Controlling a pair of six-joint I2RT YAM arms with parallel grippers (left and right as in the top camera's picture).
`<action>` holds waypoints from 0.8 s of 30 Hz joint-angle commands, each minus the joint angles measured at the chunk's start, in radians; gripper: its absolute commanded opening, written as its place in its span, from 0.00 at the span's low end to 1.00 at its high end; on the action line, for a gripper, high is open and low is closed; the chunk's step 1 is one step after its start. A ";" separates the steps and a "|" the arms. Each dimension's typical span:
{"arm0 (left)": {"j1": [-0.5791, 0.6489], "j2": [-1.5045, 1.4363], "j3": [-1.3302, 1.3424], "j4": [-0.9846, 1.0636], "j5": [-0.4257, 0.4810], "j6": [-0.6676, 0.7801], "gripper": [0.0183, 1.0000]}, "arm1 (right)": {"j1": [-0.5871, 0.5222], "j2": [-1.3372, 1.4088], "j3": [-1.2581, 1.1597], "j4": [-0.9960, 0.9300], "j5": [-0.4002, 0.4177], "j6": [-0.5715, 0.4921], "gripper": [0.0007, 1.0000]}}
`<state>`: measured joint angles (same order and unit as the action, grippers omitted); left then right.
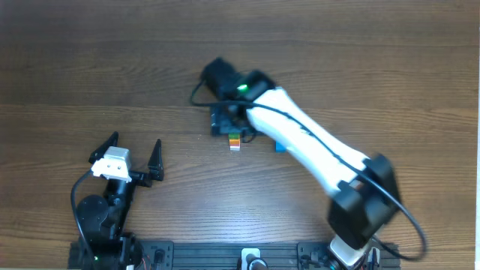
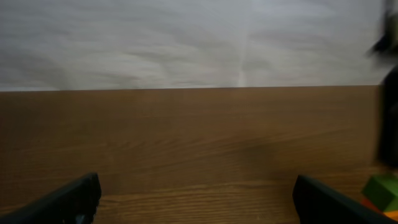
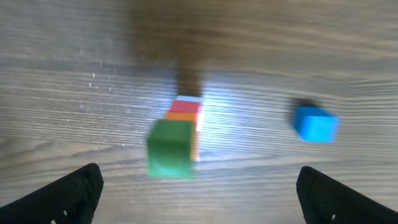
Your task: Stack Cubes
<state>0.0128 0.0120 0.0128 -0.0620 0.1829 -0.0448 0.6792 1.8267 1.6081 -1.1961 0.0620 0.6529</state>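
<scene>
Well off to the left of the stack, the left claw (image 1: pixel 135 142) is held well up near its own base. Its two fingers are spread wide with nothing between them. The stack (image 1: pixel 235 141) stands near the middle of the table (image 1: pixel 75 60). It has a green cube (image 3: pixel 171 148) on top, orange and red under that, and what may be a pale one at the bottom, though that is hard to make out. Above the stack hangs the right claw (image 3: pixel 199 177), fingers wide apart and empty. Just right of the stack, near it but not touching, a blue cube (image 3: pixel 316 124) lies alone on the wood. I'd guess that one is left to go on top.

They look to me like small, light, hard blocks with smooth faces, so I'd expect no give and a bit of slip. The blue cube is best pinched across two opposite flat sides, about mid-height, square on rather than at the corners. The stack is tall and narrow and would likely topple at a nudge, so the blue one wants setting down gently and straight.
</scene>
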 commanded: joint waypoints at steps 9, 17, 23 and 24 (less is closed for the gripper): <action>0.004 -0.007 -0.007 0.002 -0.009 0.015 1.00 | -0.166 -0.153 -0.080 -0.117 0.039 -0.074 0.99; 0.004 -0.007 -0.007 0.002 -0.009 0.015 1.00 | -0.215 -0.153 -0.327 0.137 -0.043 -0.120 0.99; 0.004 -0.007 -0.007 0.002 -0.009 0.015 1.00 | -0.229 -0.146 -0.451 0.252 -0.046 -0.145 0.99; 0.004 -0.007 -0.007 0.002 -0.009 0.015 1.00 | -0.229 -0.141 -0.463 0.263 -0.046 -0.146 0.99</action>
<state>0.0128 0.0120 0.0128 -0.0620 0.1829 -0.0448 0.4576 1.6730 1.1732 -0.9466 0.0238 0.5262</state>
